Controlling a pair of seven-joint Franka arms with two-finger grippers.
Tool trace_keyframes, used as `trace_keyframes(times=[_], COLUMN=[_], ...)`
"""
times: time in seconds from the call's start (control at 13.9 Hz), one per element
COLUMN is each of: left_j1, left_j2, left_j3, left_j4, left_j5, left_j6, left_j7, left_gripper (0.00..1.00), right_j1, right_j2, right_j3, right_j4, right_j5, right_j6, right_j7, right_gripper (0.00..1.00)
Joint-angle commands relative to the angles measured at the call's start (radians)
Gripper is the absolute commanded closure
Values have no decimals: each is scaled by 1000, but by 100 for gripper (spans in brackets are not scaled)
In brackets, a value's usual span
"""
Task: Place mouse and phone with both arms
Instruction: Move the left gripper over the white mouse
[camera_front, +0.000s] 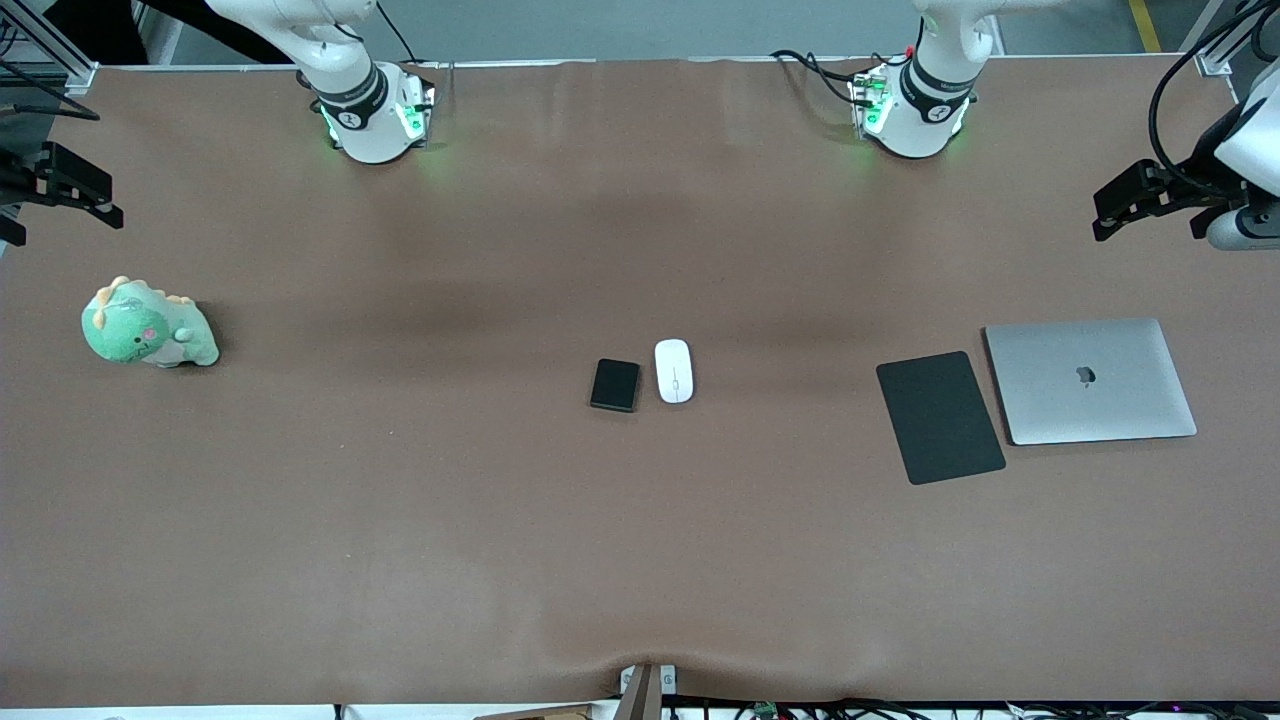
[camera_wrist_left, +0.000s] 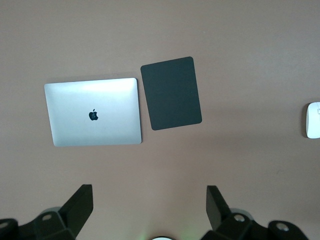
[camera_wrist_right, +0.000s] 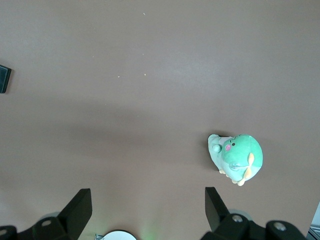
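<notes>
A broad table (camera_front: 400, 520) covered in matte brown sheeting is seen, with both white jointed arms' bases set along its edge farthest from the front camera, green lights lit at each. The closed silver laptop (camera_front: 1090, 380) with a dark logo on its lid is noted lying flat toward the left arm's end of the table. Just beside it, toward the table's middle, a flat black rounded-corner mouse pad (camera_front: 940, 416) is laid slightly askew, a narrow strip of bare table being left between the two. A green plush dinosaur (camera_front: 147, 325) with a pale belly and orange spines is found well apart from these, at the right arm's end. Near the table's centre the small white oval mouse (camera_front: 674, 370), marked by a thin grey line down its middle, is observed resting flat; the small black rounded-corner phone (camera_front: 615, 385) is set just beside it on the side toward the right arm's end, slightly nearer the front camera, not touching. The left gripper (camera_wrist_left: 150, 210) is held high over the laptop end, fingers spread wide, nothing between them. The right gripper (camera_wrist_right: 148, 210) is held over the plush's end, fingers likewise spread and empty.
</notes>
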Motion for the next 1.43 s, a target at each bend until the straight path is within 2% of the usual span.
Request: trace_keyframes(times=[0.0, 0.22, 0.5, 0.72, 0.86, 1.36], left_j1=[4, 1, -14, -42, -91, -368], left_j2=[3, 18, 92, 145, 194, 429], left_j3=[-1, -1, -14, -75, -110, -112], left_j4=[16, 19, 16, 3, 1, 2], left_j5=[-19, -18, -62, -68, -62, -36], left_j6=[-17, -16, 3, 73, 133, 375], left_j7=[-7, -8, -19, -163, -308, -723], left_gripper=[0, 0, 0, 0, 0, 0], right_j1=[-3, -8, -14, -14, -12, -15], right_j2=[-15, -15, -15, -15, -15, -14], right_j3=[3, 2, 2, 2, 2, 2], right_j4=[-8, -8, -8, -8, -7, -5], right_j5=[-11, -11, -11, -11, -10, -11], right_j6=[-4, 4, 1, 1, 3, 10], right_j7=[-10, -10, -10, -10, -10, -10], right_gripper=[0, 0, 0, 0, 0, 0])
